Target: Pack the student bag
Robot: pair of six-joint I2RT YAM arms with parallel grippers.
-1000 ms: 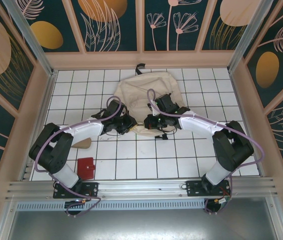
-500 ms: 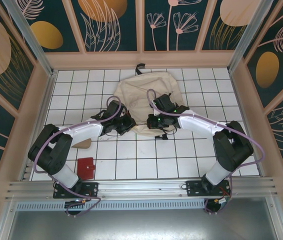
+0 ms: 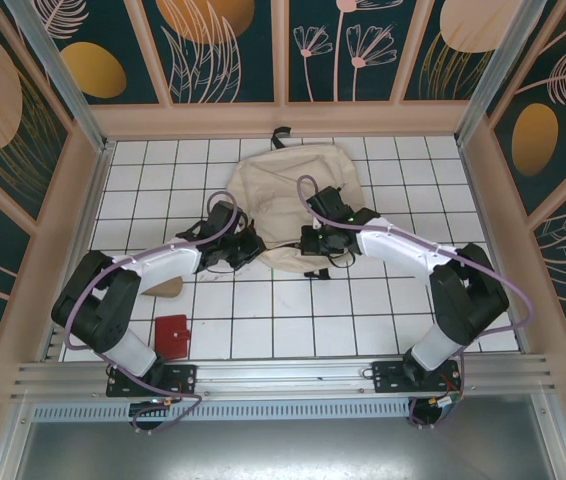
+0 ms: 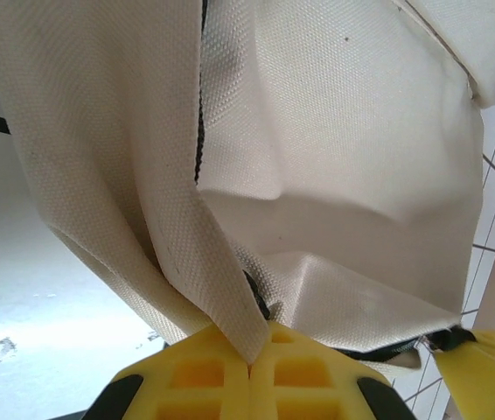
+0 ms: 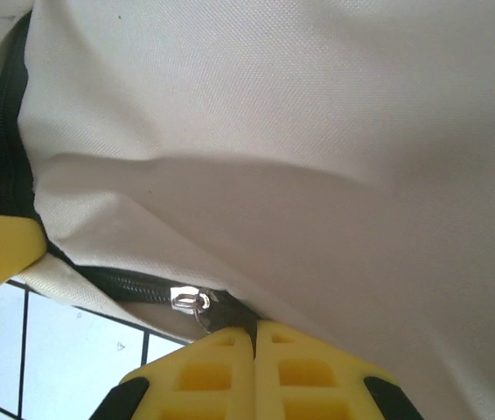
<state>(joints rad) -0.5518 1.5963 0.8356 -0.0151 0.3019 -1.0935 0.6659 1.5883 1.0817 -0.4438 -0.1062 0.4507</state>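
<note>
The student bag [image 3: 288, 185], a big cream fabric backpack with black zippers, lies at the back middle of the tiled table. Both grippers meet at its near edge. My left gripper [image 3: 254, 249] is shut on a fold of the bag's cream fabric [image 4: 230, 297], pinched between its yellow fingertips [image 4: 204, 372]. My right gripper [image 3: 309, 242] is shut on the black zipper pull [image 5: 234, 317], just beside the silver slider [image 5: 186, 299] on the black zipper line [image 5: 108, 282]. The bag's edge is lifted off the tiles at both grips.
A small red flat item [image 3: 172, 336] lies on the tiles near the left arm's base. A tan piece [image 3: 166, 288] sits beside the left forearm. Wooden walls [image 3: 283, 118] close the table in on three sides. A yellow finger of the other gripper [image 4: 485, 367] shows at the frame's edge.
The left gripper closed on the bag's fabric and drew slightly left. The right gripper, still shut on the zipper pull, shifted a little to the right.
</note>
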